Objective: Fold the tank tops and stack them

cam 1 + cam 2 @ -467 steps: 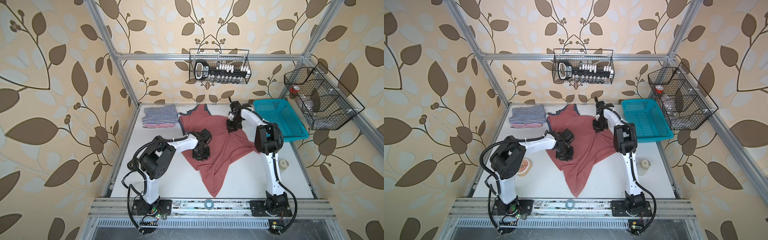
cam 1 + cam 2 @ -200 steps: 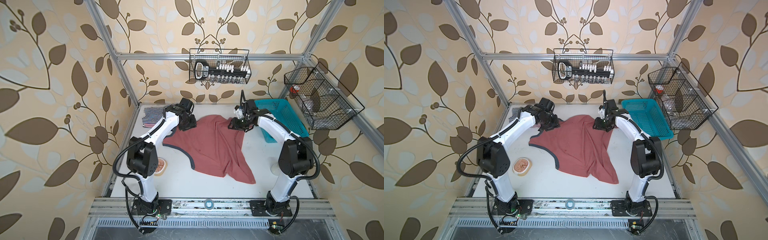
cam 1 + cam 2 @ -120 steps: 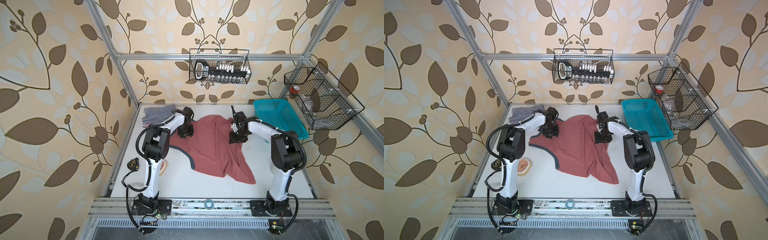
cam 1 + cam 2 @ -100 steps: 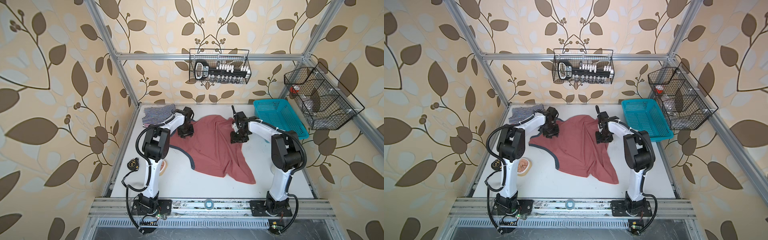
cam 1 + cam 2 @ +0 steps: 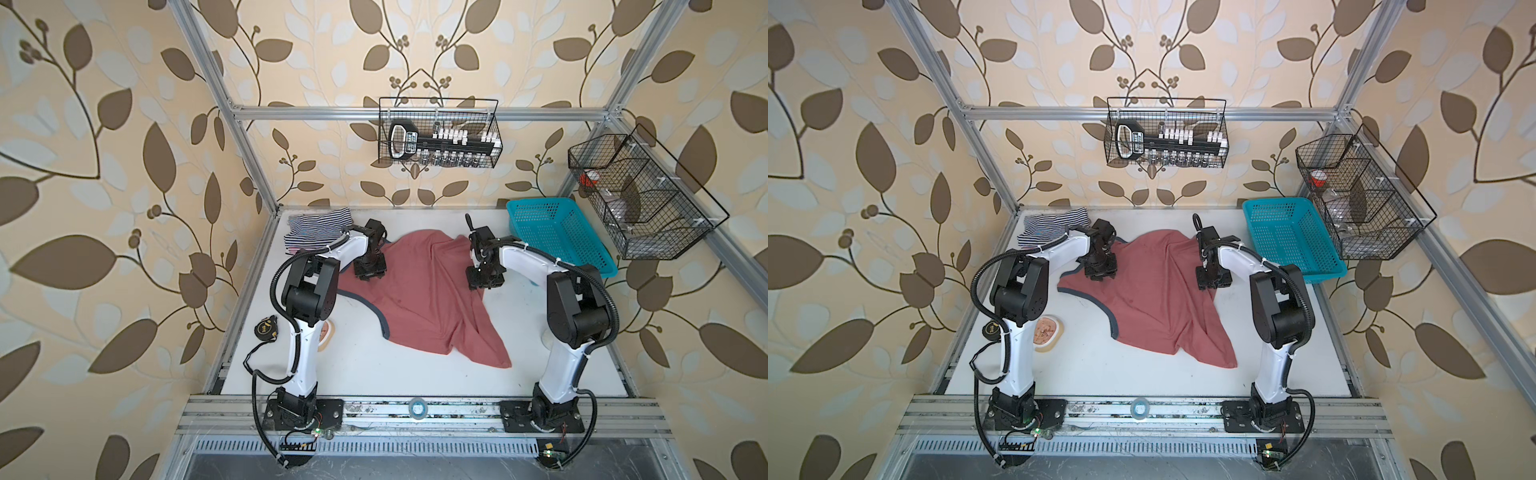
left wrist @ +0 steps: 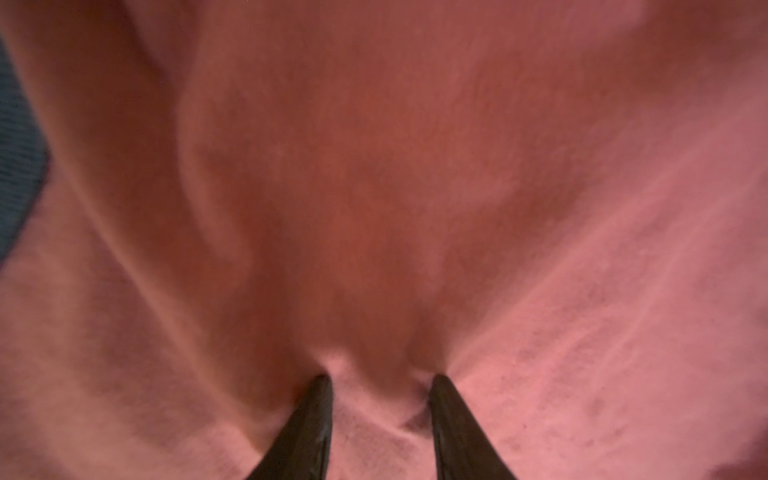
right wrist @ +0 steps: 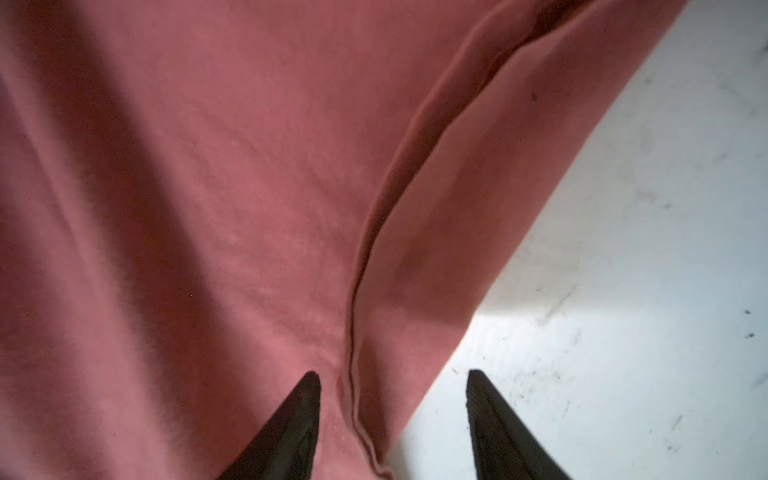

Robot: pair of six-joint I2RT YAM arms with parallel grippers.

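Note:
The dusty red tank top (image 5: 424, 299) (image 5: 1154, 299) lies spread and wrinkled across the middle of the white table, its grey-blue trim along the left edge. My left gripper (image 5: 370, 274) (image 6: 380, 382) stands open near the top's back left corner, its tips pressing the cloth with a small ridge puckered between them. My right gripper (image 5: 484, 282) (image 7: 392, 376) is open at the top's right edge, one fingertip over the cloth and one over bare table, with a seam fold between them. A folded navy-white striped tank top (image 5: 318, 228) (image 5: 1054, 228) sits at the back left corner, with a reddish striped edge under it.
A teal basket (image 5: 557, 237) stands at the back right. Near the left arm lie a black tape measure (image 5: 265, 328) and a beige round dish (image 5: 1048, 330). Wire baskets (image 5: 438, 141) (image 5: 636, 199) hang on the back and right frame. A tape roll (image 5: 418, 407) sits on the front rail.
The left gripper has moved back and the right one slightly forward over the red top, which was swung round earlier and now lies still. The right jaws have widened; the left jaws have too, but less.

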